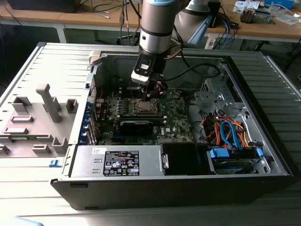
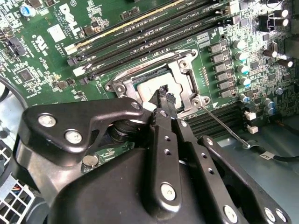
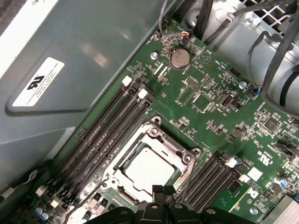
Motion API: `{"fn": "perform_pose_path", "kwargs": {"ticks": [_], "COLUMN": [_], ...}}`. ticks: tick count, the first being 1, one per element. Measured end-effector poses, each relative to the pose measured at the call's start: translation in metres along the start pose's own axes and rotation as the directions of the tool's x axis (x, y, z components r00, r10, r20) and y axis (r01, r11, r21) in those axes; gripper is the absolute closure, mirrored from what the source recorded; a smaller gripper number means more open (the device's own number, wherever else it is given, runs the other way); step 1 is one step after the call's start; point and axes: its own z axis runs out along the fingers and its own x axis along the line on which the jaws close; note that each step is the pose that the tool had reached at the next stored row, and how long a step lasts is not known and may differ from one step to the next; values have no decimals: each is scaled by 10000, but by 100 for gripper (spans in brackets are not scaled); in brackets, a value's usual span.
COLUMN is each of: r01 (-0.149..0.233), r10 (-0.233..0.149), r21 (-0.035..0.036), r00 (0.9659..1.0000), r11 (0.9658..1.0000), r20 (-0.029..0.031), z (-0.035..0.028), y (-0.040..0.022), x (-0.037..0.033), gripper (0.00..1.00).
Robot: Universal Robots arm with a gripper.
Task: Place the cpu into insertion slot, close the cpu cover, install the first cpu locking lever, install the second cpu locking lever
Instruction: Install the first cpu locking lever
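The cpu (image 3: 148, 169) (image 2: 148, 87) lies pale and flat in the insertion slot (image 1: 143, 107) on the green board. The silver cpu cover (image 3: 157, 136) (image 2: 181, 71) lies down around it, with the chip showing through the cut-out. My gripper (image 2: 166, 94) (image 3: 163, 189) (image 1: 151, 94) hovers just over the socket's edge. It is shut, with its fingertips together and nothing between them. A thin wire locking lever (image 2: 226, 127) sticks out at a slant from one socket corner, away from the frame.
Long black memory slots (image 3: 108, 134) (image 2: 140, 37) run on both sides of the socket. A black card (image 1: 136, 125), a power supply box (image 1: 117, 162) and a drive with blue and orange cables (image 1: 233, 136) fill the case. Grey fixtures (image 1: 42, 117) stand at the exterior view's left.
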Motion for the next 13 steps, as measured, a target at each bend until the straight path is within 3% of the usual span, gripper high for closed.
{"fn": "perform_pose_path", "kwargs": {"ticks": [13], "r01": [623], "r10": [-623], "r21": [6], "r00": [9980], "r11": [9981], "r20": [50], "z": [0], "y": [0], "x": [0], "gripper": [89]}}
